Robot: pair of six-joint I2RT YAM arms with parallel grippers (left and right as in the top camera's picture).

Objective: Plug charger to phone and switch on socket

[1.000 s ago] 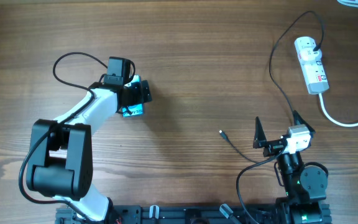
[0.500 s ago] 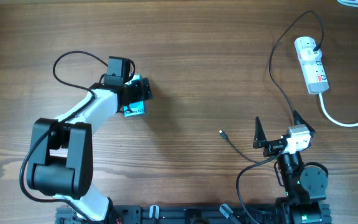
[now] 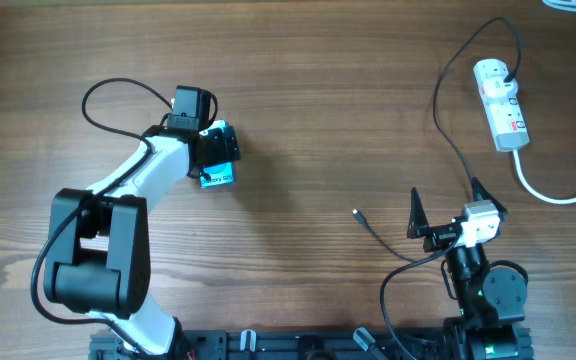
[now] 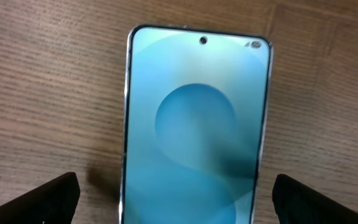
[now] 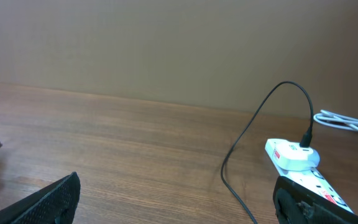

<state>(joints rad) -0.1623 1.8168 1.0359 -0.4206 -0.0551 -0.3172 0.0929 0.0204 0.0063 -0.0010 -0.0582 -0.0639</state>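
Phone [image 4: 194, 124] | long axis in line with wide-spread left claw [image 4: 176, 180], camera-end farthest | right claw [image 5: 176, 180] also spread

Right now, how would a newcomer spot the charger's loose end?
Start at the white socket at the table's far right. Its thin black charger runs down toward the right gripper; the tip lies on bare wood just left. The neighbouring white cord is far thicker.

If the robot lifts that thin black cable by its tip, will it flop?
Probably floppy: the charger lies in loose curves on the wood. Its far end seems plugged into the socket, so pulling hard might drag that.
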